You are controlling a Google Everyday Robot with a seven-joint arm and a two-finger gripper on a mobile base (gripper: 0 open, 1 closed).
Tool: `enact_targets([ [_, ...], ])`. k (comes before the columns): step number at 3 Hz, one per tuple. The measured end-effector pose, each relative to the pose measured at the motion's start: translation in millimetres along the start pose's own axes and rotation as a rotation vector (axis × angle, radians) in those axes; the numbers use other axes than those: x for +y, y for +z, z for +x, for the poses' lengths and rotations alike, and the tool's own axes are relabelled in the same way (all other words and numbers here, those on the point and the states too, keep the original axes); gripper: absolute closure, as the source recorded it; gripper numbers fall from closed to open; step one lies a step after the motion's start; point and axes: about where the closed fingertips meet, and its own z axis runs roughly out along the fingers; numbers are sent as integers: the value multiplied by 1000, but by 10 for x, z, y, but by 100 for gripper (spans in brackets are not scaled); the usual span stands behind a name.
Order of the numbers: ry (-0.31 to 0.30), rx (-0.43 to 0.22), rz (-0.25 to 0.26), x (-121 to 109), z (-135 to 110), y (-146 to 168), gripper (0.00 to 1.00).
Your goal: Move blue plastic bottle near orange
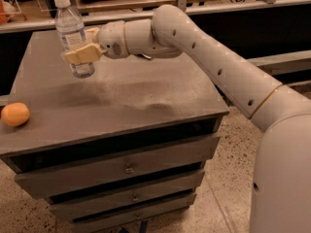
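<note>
Orange point(15, 114) lies at the worktop's point(146, 101) front-left edge. Farther back, the gripper point(78, 51) has its fingers pinching the bottle point(69, 25) mid-body, well apart from the fruit. Bottle near upright, long axis vertical, cap up. Advised: carry it low and level toward the orange, stopping short of contact.

light: dim, warm | shadow: soft, tabletop point(146, 106), below end effector point(79, 53)

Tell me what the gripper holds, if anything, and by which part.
The gripper, above the cabinet top, holds the bottle around its lower body, over the lower part of the label.
</note>
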Motion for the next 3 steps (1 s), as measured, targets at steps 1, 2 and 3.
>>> enact_targets([
  [1,-12,3,-13,17,-9,18,100],
  [2,-13,2,-14,20,-12,18,100],
  [3,-16,-8,-79,322,24,83,100],
])
